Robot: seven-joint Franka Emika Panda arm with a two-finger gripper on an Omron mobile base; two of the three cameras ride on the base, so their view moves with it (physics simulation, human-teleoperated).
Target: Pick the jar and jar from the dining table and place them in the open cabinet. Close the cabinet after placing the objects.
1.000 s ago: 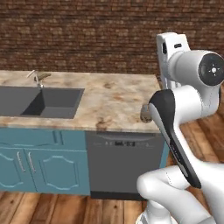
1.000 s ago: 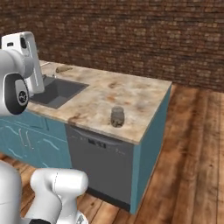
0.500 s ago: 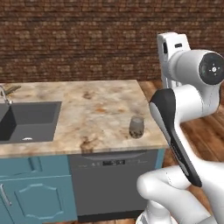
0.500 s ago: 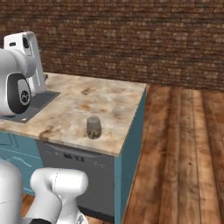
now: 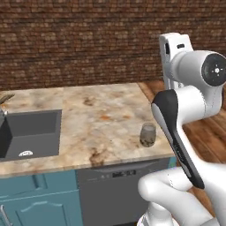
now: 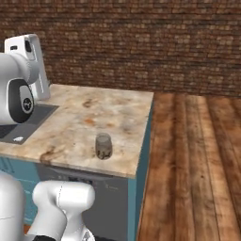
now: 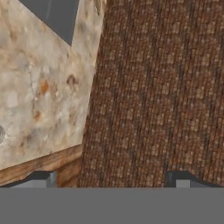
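Note:
A small clear glass jar with a brownish bottom stands upright near the front right corner of the dining table, a beige marbled top. It also appears in the right base view as the jar on the table. The arm is raised high above the table's right end, well above the jar. In the hand view my gripper is open with nothing between its fingertips, looking across the table and the brick wall. The cabinet is out of view.
A dark grey sink basin is set in the table's left part. Under the top are teal door fronts and a dark dishwasher panel. A brick wall runs behind. Wooden floor lies to the right of the table.
The whole picture has shifted: the base has driven closer to the table and turned to the right, so the sink slides left and the jar comes into view. The gripper stays open.

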